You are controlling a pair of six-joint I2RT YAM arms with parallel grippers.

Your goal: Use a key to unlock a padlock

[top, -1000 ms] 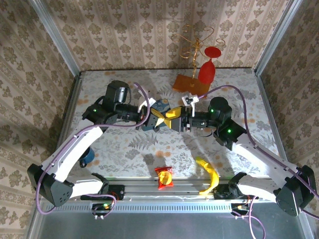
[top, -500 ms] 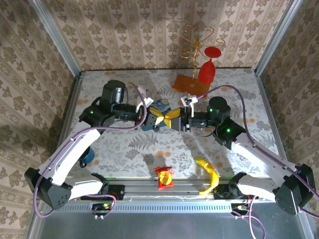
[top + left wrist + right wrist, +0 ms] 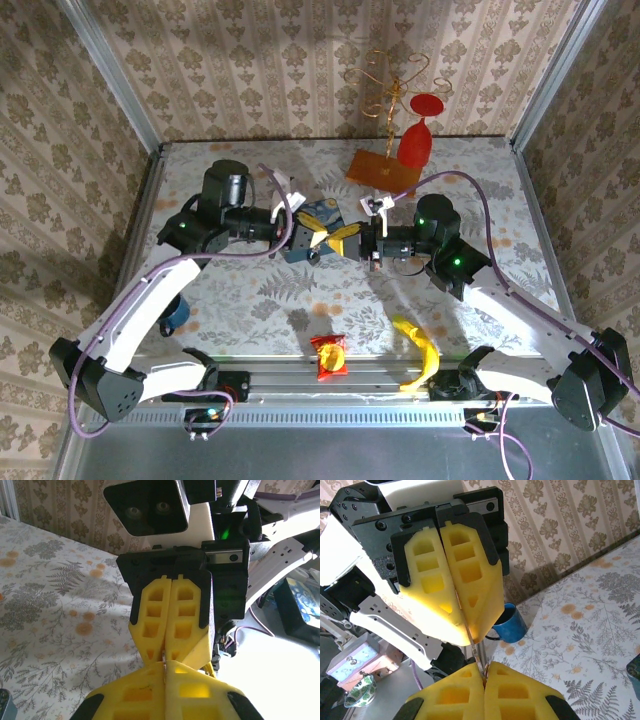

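Observation:
My two grippers meet tip to tip in the air above the middle of the table. A thin silvery key [image 3: 472, 640] bridges them. My right gripper [image 3: 484, 672] is shut on the key's near end. The far end runs up the seam between the left gripper's yellow fingers [image 3: 470, 580], which sit pressed together on it. In the left wrist view my left gripper [image 3: 164, 669] has its fingers almost touching, with a sliver of the key [image 3: 164, 656] at the tips. From above, the left gripper [image 3: 320, 238] faces the right gripper [image 3: 347, 236]. The padlock is hidden.
A blue swirl-painted tin [image 3: 318, 212] lies just behind the grippers. A blue mug [image 3: 175, 315] stands at the near left. A red snack packet [image 3: 330, 355] and a banana [image 3: 420, 350] lie near the front edge. A red wine glass [image 3: 415, 140] and an orange-based wire stand [image 3: 385, 165] are at the back.
My right gripper's fingers have closed on the key. Both grippers have barely moved and stayed tip to tip.

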